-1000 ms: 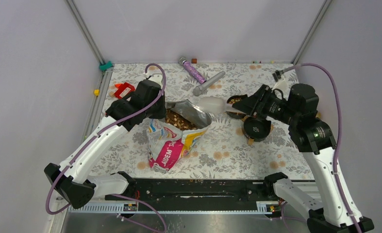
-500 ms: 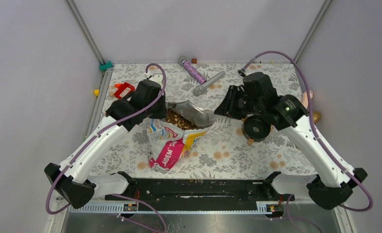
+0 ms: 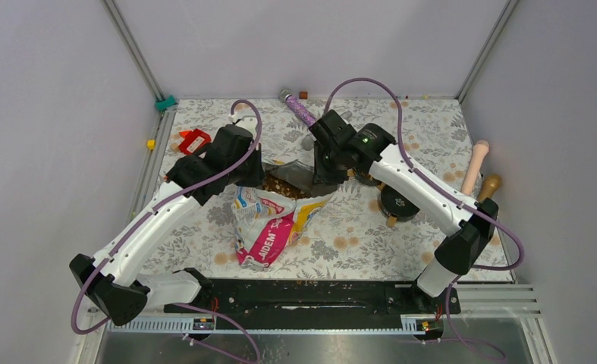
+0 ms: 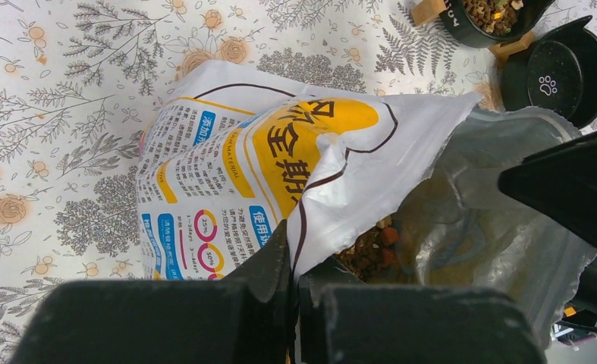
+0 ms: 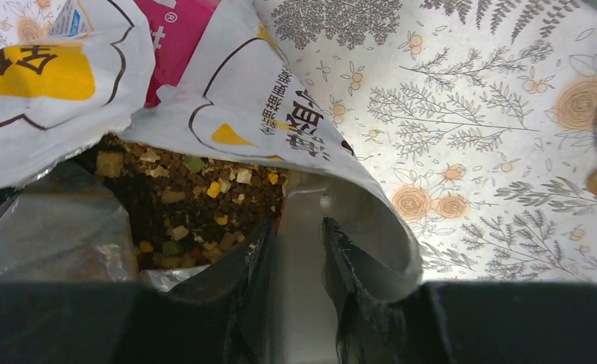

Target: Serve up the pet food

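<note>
The pet food bag lies open on the floral mat, with brown kibble showing in its mouth. My left gripper is shut on the bag's torn upper edge; in the left wrist view the gripper pinches the white flap of the bag beside the kibble. My right gripper is at the bag's mouth. In the right wrist view it is shut on the handle of a translucent white scoop, which sits at the edge of the kibble.
A black bowl with kibble and a black paw-print dish stand right of the bag. A purple glitter tube, a red object, a pink rod and a wooden piece lie round the mat's edges.
My right arm has swung left from the bowls to the bag's mouth, carrying the scoop. The left arm and the bag have stayed put.
</note>
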